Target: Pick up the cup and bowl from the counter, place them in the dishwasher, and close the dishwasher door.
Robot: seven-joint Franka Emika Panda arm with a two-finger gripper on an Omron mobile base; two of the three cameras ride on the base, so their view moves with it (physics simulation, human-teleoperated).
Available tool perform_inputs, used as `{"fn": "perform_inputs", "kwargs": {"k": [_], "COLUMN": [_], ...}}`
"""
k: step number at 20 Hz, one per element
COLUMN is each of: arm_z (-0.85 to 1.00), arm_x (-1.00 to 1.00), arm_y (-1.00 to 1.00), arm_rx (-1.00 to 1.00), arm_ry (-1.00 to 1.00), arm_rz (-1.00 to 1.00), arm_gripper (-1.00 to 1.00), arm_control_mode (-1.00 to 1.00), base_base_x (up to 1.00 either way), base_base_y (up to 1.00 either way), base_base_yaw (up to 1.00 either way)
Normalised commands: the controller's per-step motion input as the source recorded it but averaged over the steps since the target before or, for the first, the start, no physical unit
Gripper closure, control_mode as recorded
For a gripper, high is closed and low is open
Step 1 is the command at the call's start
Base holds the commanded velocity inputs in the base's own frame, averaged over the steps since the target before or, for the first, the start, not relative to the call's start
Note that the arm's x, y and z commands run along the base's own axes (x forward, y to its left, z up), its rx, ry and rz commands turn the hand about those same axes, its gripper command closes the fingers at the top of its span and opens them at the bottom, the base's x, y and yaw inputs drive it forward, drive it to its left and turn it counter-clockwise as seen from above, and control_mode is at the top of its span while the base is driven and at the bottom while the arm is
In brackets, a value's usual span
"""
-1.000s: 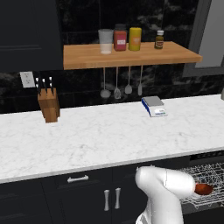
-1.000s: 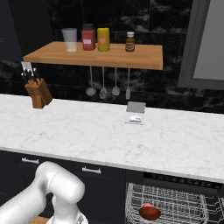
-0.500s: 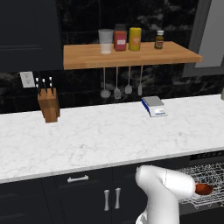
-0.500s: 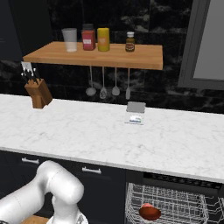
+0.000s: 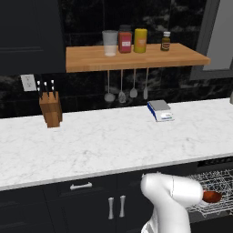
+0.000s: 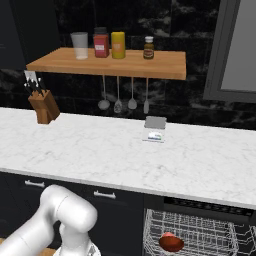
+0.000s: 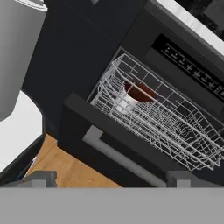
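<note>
In the left base view we see the counter [image 5: 113, 145], white marble with grey veins, running the full width under a black tiled wall. A knife block [image 5: 50, 108] stands at its far left and a small scale [image 5: 159, 110] lies far right of centre. Above them a wooden shelf [image 5: 132, 57] carries a tumbler [image 5: 109, 43], a red-labelled jar [image 5: 125, 39], a yellow jar [image 5: 140, 40] and a small brown bottle [image 5: 166, 40], with utensils [image 5: 127, 91] hanging beneath. Black cabinets [image 5: 82, 205] sit under the counter. At the lower right the rack [image 5: 214, 186] of the dishwasher holds the bowl [image 5: 211, 196], partly hidden behind the arm.

In the right base view we see the same counter [image 6: 125, 155], shelf [image 6: 107, 62] and scale [image 6: 154, 128]. Below the counter's right part the dishwasher [image 6: 200, 205] stands open, and the bowl [image 6: 171, 242] rests in its rack [image 6: 200, 235].

In the hand view we look down on the lowered door [image 7: 113, 153] with its grey bar handle [image 7: 118, 155], above a wooden floor [image 7: 65, 170]. The bowl [image 7: 140, 92] lies in the rack [image 7: 153, 118] with the cup [image 7: 124, 103] touching it on the near side. Our claw [image 7: 111, 179] is spread wide, holding nothing, its tips just showing at the bottom edge.
</note>
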Motion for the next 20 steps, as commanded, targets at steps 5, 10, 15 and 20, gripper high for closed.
{"fn": "perform_inputs", "kwargs": {"k": [5, 10, 15, 20], "arm_z": [-0.43, -0.04, -0.18, -0.41], "arm_x": [0.1, 0.61, 0.99, 0.85], "arm_y": [0.76, 0.69, 0.03, -0.52], "arm_rx": [0.07, 0.05, 0.08, 0.08], "arm_ry": [-0.38, -0.22, -0.01, 0.0], "arm_rz": [0.04, 0.03, 0.1, 0.23], "arm_gripper": [-1.0, -1.0, -1.0, -1.0], "arm_control_mode": [-1.0, -1.0, -1.0, -1.0], "base_base_x": [0.0, 0.0, 0.0, 0.0], "base_base_y": [0.0, 0.0, 0.0, 0.0], "base_base_yaw": [0.0, 0.0, 0.0, 0.0]}}
